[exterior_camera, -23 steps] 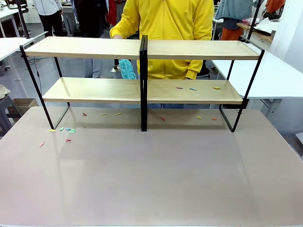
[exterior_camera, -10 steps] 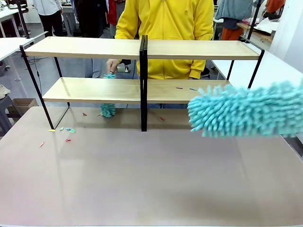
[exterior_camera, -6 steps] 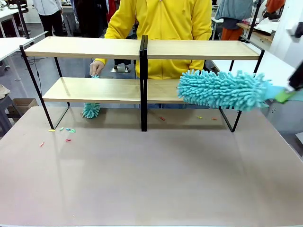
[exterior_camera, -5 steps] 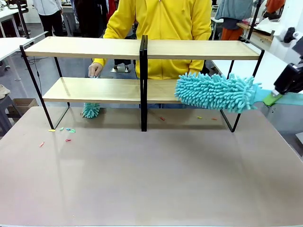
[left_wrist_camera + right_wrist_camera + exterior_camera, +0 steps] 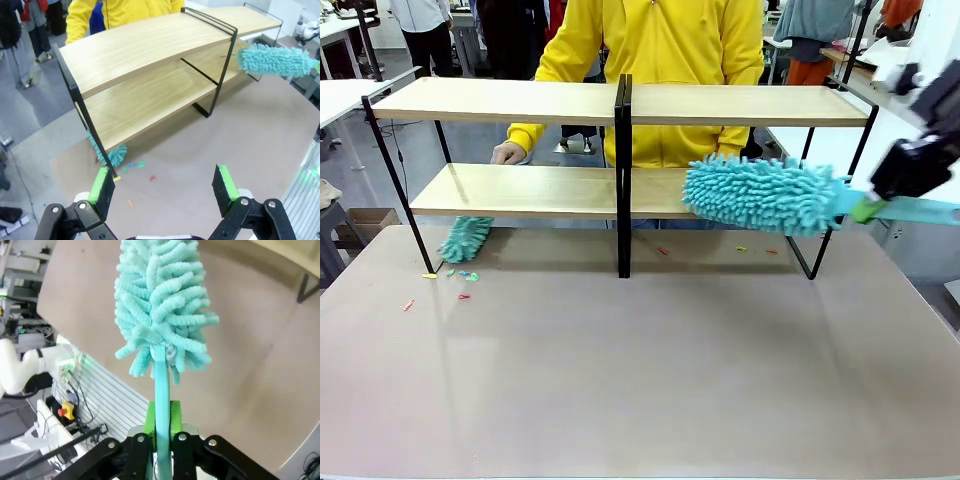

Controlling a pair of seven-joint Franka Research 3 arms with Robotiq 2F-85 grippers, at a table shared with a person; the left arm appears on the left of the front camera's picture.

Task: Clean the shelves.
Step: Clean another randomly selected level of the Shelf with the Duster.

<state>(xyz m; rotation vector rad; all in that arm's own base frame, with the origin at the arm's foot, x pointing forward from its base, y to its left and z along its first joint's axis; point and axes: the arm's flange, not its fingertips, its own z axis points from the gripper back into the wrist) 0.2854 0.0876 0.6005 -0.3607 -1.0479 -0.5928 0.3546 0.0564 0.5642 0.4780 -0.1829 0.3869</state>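
Pale brown tabletop point(image 5: 640, 380) carries the shelves point(image 5: 500, 100): two long light-wood boards in a thin black frame with a black post in the middle. At the shelves' right end, the right gripper point(image 5: 866, 209) has its green pads pinched tight on the thin teal handle of a fluffy teal duster point(image 5: 760, 195). Straight out from its fingertips, the duster's head sits at the front of the lower board; I cannot tell whether they touch. The left gripper point(image 5: 165, 185) is spread wide with nothing in it, and the shelves stand beyond its fingertips. Between it and the frame's near leg lie coloured scraps point(image 5: 134, 165). A small duster point(image 5: 116, 154) sits under the lower board there. Past the shelves, a person point(image 5: 660, 40) in yellow has a hand point(image 5: 506, 153) at the lower board's back edge.
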